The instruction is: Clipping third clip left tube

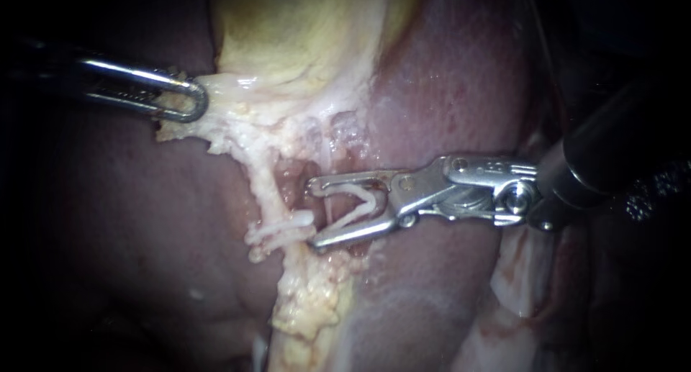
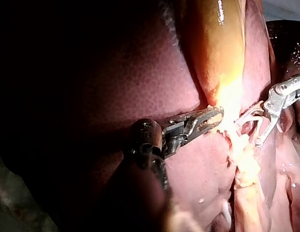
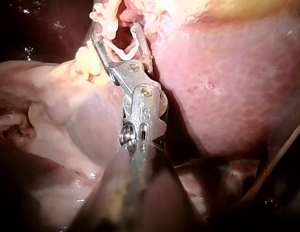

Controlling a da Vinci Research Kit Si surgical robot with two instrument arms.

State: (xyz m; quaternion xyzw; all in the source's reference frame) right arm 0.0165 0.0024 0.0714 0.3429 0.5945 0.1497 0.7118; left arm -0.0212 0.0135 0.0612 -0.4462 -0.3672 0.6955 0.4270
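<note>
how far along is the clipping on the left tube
Done: white clips sit across the pale left tube. In hand: the left instrument grips whitish tissue above it; the right instrument carries an open white V-shaped clip, just short of the tube. Left: pass it around the tube and close it.

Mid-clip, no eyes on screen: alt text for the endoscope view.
The right instrument, entering from the right, holds an open white clip in wide-spread jaws, tips just short of the pale tube, beside white clips already on it. The left instrument, upper left, grips pale tissue below the yellowish gallbladder.
</note>
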